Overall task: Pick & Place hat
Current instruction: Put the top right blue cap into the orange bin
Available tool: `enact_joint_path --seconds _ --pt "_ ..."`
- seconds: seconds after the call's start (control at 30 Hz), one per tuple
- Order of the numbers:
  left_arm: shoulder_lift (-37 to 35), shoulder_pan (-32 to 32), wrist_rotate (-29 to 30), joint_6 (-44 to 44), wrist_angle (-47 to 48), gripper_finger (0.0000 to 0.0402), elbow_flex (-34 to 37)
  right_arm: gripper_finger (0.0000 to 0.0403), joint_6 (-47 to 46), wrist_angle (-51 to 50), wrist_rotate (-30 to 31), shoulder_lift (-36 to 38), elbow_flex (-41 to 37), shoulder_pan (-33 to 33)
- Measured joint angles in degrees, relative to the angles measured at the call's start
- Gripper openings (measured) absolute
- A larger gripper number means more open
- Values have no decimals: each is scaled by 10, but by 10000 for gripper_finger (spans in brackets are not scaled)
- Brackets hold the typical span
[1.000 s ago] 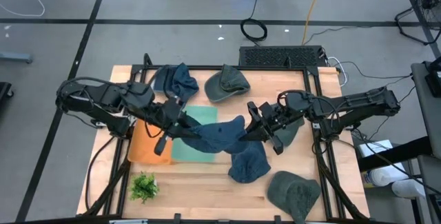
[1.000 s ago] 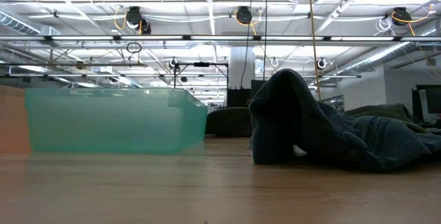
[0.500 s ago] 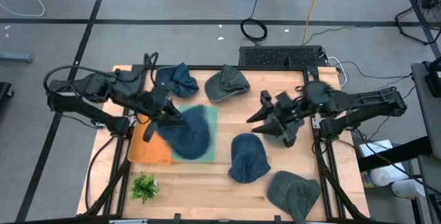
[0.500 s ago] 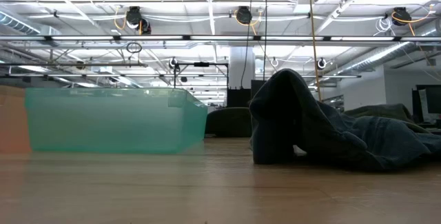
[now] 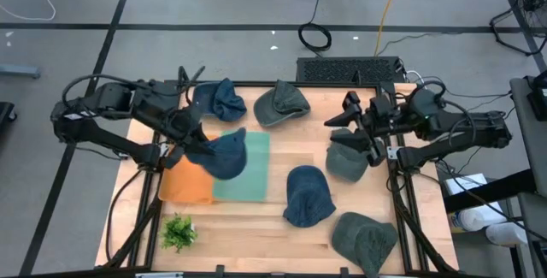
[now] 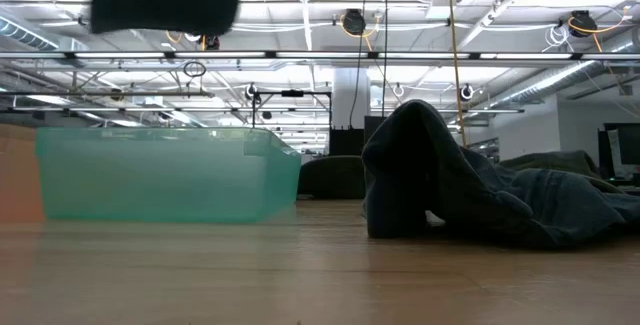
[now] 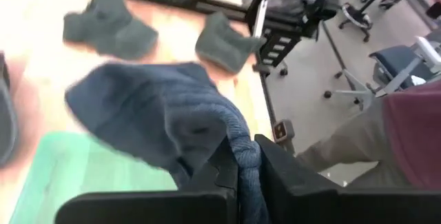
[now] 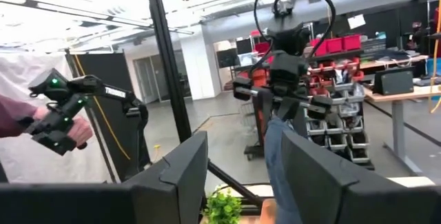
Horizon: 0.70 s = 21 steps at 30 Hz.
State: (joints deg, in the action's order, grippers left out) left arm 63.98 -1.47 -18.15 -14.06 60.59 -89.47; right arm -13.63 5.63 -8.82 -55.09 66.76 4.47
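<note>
Holding the blue hat [image 5: 224,153] pinched in my left tool [image 5: 193,144], I have it above the green bin [image 5: 255,178]; right tool [image 5: 363,139] waits part open; thin grip on fabric could slip, dropping it onto the orange bin [image 5: 184,184].

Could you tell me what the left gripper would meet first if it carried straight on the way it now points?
Probably the teal bin. The left gripper, shut on the blue hat, points rightward over it in the high view; how high it hangs above the bin is unclear.
</note>
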Motion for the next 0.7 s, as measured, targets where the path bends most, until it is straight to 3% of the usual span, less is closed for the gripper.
enact_joint_path --seconds 0.33,0.7 --pt "-3 -6 8 -18 142 23 0 173 15 -4 -2 -9 0 0" --pt "-59 -59 79 -37 174 23 17 173 14 -3 7 -14 0 0"
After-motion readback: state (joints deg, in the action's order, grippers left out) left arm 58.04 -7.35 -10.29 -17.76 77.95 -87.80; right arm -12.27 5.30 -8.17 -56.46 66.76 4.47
